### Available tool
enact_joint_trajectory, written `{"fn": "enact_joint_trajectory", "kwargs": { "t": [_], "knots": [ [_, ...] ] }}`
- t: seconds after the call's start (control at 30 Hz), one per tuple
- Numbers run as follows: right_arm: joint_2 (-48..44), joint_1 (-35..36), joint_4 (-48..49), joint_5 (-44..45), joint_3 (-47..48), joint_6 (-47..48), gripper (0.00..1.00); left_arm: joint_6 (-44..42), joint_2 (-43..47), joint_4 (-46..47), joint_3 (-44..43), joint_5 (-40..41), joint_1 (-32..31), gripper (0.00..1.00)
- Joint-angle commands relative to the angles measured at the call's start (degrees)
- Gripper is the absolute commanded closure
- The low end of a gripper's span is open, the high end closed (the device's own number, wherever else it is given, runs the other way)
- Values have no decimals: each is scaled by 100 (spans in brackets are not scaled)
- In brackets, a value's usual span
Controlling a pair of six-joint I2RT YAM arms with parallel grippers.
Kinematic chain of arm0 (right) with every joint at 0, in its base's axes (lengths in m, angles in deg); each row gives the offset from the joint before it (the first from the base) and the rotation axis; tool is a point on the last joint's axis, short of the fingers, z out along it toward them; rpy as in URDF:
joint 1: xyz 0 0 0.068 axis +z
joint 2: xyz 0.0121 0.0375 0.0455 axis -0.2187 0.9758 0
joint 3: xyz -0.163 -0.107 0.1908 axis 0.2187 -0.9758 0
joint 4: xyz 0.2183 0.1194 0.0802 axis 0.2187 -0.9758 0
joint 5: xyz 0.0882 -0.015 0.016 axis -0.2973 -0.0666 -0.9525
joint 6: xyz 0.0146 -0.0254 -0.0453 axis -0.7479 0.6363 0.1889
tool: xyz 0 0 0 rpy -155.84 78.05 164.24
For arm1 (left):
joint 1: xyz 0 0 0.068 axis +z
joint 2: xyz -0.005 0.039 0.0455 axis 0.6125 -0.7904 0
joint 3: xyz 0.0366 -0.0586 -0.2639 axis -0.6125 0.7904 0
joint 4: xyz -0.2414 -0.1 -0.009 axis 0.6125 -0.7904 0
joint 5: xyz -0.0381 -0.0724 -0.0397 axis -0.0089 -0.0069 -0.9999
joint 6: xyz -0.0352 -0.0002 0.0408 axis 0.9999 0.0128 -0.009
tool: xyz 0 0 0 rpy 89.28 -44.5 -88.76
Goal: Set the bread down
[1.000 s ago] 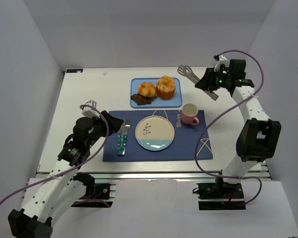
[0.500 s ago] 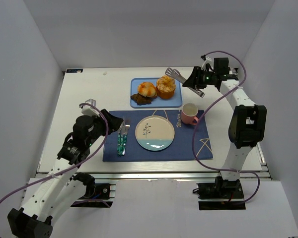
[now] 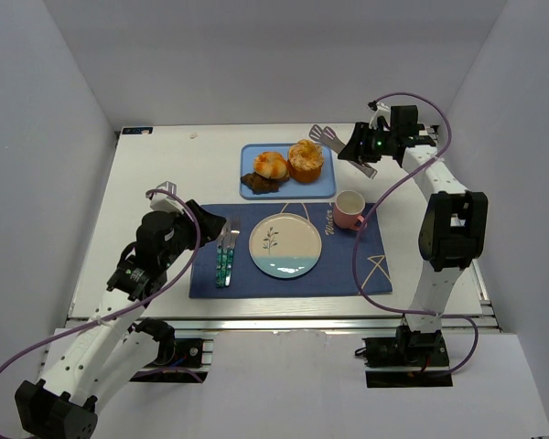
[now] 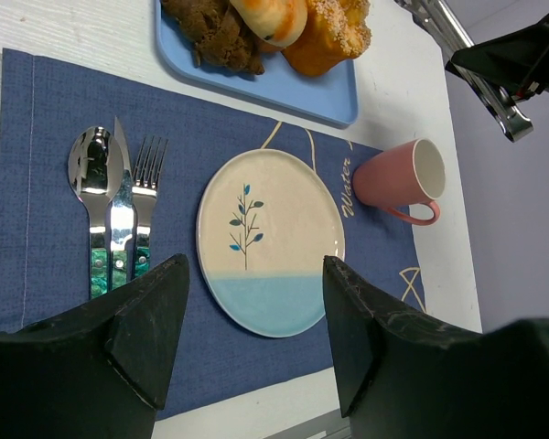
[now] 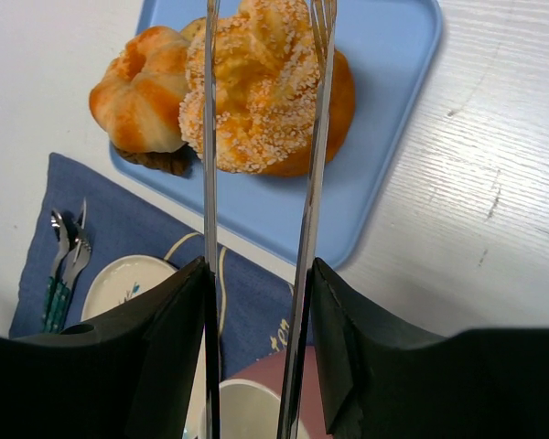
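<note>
Bare table (image 3: 165, 174) lies open at the upper left of the top view and down its right edge. The tray (image 3: 304, 189) at upper centre is crowded: three breads (image 3: 306, 159) touch one another, leaving only its lower right strip free. The tongs (image 3: 328, 137) hang near the tray's upper right corner; in the right wrist view their blades frame one bread. The cup (image 3: 349, 210) stands just right of the plate (image 3: 285, 245), and the cutlery (image 3: 226, 251) lies on its left. The plate's face is bare.
</note>
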Motion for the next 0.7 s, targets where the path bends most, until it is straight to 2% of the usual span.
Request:
{"fn": "enact_joint_trajectory", "kwargs": {
  "t": [0.0,0.67],
  "knots": [
    [38,8,-103,215,308,257,48,23,34,55,-126,50,11,30],
    [188,254,-534,795,264,662,44,58,245,-59,-38,138,11,30]
  ]
}}
